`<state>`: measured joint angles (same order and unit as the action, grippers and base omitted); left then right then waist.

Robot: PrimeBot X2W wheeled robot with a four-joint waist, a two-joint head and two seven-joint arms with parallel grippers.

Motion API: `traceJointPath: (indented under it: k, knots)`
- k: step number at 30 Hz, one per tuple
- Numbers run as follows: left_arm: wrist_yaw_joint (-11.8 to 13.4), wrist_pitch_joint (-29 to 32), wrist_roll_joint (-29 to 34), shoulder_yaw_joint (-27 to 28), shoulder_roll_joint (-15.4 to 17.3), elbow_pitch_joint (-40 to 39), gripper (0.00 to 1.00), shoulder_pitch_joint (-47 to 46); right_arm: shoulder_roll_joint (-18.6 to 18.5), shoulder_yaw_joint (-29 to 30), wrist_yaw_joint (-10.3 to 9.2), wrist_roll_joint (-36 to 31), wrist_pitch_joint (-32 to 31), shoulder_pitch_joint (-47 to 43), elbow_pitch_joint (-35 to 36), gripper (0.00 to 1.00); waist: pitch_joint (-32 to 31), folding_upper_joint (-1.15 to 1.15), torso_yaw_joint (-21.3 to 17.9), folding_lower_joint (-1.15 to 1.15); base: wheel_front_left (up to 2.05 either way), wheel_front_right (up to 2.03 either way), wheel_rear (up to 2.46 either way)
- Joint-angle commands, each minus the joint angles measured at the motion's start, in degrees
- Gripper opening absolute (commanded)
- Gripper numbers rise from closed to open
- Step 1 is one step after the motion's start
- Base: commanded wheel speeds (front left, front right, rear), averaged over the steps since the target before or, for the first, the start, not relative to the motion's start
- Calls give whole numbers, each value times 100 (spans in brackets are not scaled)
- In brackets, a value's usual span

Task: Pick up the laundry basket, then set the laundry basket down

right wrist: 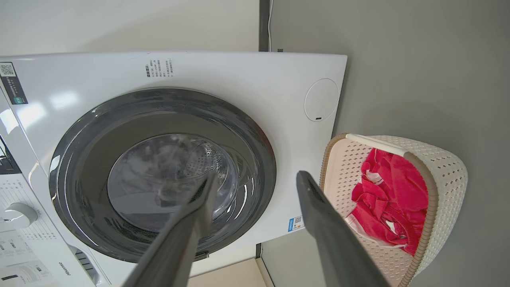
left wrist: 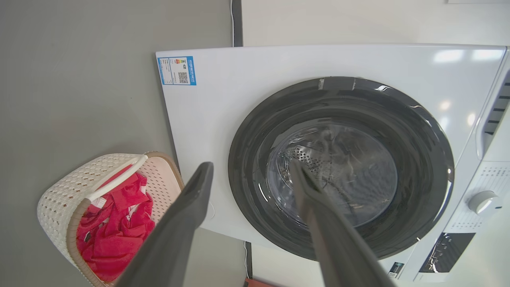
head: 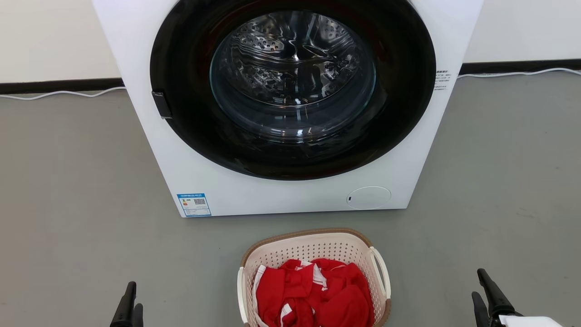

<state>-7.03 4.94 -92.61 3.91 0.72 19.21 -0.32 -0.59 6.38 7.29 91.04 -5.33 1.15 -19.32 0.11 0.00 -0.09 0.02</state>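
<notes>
Left end effector [left wrist: 250, 165] stands open with nothing between its fingers, and so does your right end effector [right wrist: 257, 175]. In the head view both sit low at the near corners, well apart from the laundry basket [head: 308, 250]. You have the basket on the floor [head: 68, 204], near the front of the washing machine [head: 254, 190] and between the two arms. I judge that this layout suits a two-armed lift: its white handles [head: 382, 268] face left and right, one toward each arm, and neither is touched yet. Red clothes [head: 317, 295] lie heaped inside and hide its bottom, so expect some weight. The basket's near end is cut off at the head view's bottom edge, and the machine's top at the upper edge. Reflections on the door glass [head: 292, 104] still let the drum show behind it, and it looks empty.
</notes>
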Motion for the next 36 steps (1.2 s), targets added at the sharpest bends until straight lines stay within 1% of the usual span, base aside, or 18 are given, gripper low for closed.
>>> traceJointPath:
  k: [1, 6, 18, 19, 28, 36]
  knots:
    - [-6, -46, 99, -12, 90, -126, 100, -270, -100, -35, 3, -71, 59, 248, 139, 100, 4, 0, -1, 1, 0, 0, 0]
    - [-8, -149, 259, -104, 142, -111, 100, -330, -161, -173, 3, -204, 168, 335, 122, 100, 13, 0, -8, -2, 0, 0, 0]
    - [-12, -368, 1077, -163, 196, -146, 100, -447, -300, -499, 5, -843, 401, 564, 67, 100, 28, 0, -11, -2, 0, 0, 0]
    - [-12, -368, 1077, -163, 196, -146, 100, -447, -300, -499, 5, -843, 401, 564, 67, 100, 28, 0, -11, -2, 0, 0, 0]
    - [-15, -519, 1855, -225, 222, -196, 100, -487, -388, -741, 7, -1476, 553, 698, 29, 100, 42, 0, -6, -2, 0, 0, 0]
    - [-18, -653, 2681, -369, 292, -206, 100, -507, -471, -957, 8, -2132, 687, 816, -61, 100, 42, 0, -4, -2, 0, 0, 0]
